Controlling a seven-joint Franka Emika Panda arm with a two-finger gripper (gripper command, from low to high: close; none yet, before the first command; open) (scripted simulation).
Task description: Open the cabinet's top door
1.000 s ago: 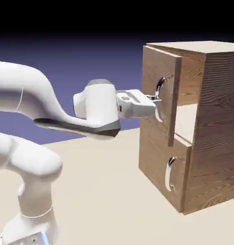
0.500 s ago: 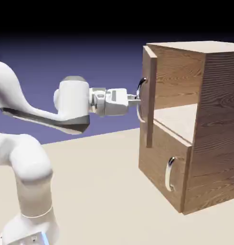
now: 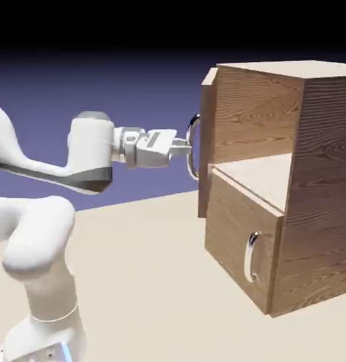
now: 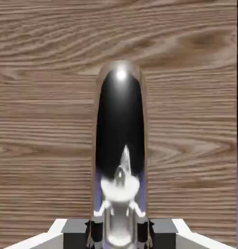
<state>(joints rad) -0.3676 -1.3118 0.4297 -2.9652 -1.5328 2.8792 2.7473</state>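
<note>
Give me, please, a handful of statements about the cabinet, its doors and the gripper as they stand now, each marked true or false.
1. The top door has swung out so far that the exterior view sees it nearly edge-on. True.
2. The gripper hangs clear of the top door's handle. False: it is closed on that silver bar, which fills the middle of the hand view.
3. The lower panel is also pulled open. False: it sits flush with the cabinet.
4. The lower panel's handle is untouched. True.
5. The opened top compartment holds a box. False: only a bare shelf shows.
</note>
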